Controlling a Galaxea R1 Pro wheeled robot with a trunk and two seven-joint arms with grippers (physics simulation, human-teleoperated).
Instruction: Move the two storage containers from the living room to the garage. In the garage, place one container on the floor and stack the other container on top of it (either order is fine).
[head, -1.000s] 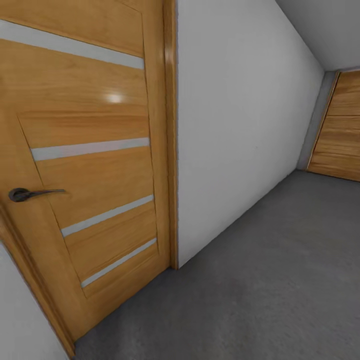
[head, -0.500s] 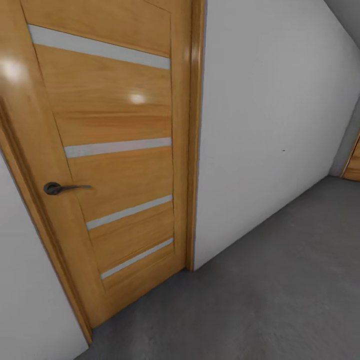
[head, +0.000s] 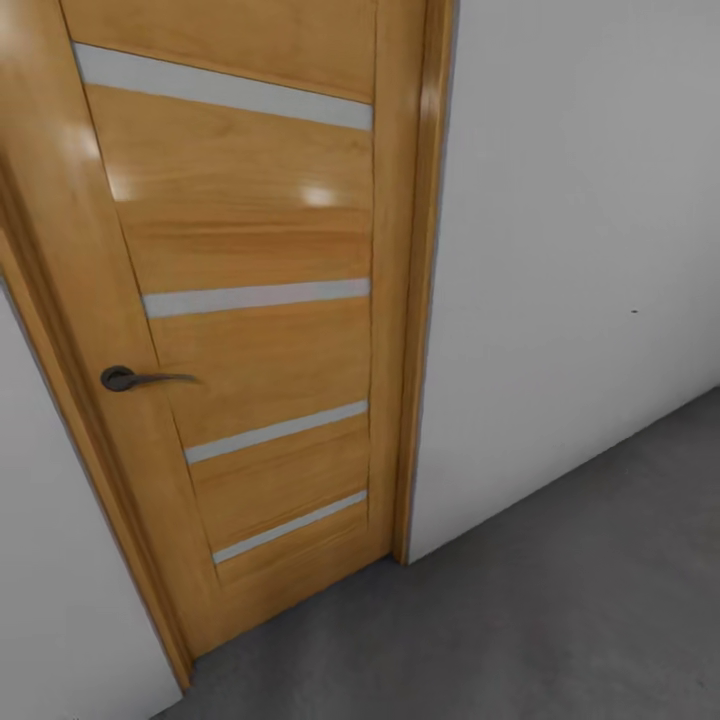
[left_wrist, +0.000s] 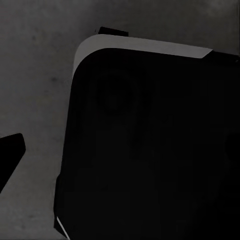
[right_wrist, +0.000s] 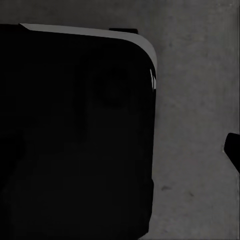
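The two storage containers are out of view, and so is the living room. I am in the garage, facing an orange wooden door (head: 250, 330) with pale glass strips and a dark lever handle (head: 125, 378). A pale grey wall (head: 580, 280) stands beside it, above the dark grey concrete floor (head: 560, 610). In each wrist view one dark fingertip (left_wrist: 10, 156) (right_wrist: 233, 148) hangs over the concrete floor (left_wrist: 35, 90) (right_wrist: 195, 125). With its partner hidden, I cannot tell how the jaws stand.
A large black rounded part of my own body (left_wrist: 150, 150) (right_wrist: 75, 135) covers much of both wrist views. The door is closed in its orange frame (head: 425, 300). A strip of grey wall (head: 50, 600) lies on the door's other side.
The head camera has swung left, so the door sits further right in the picture. The second orange door at the far right has left the view.
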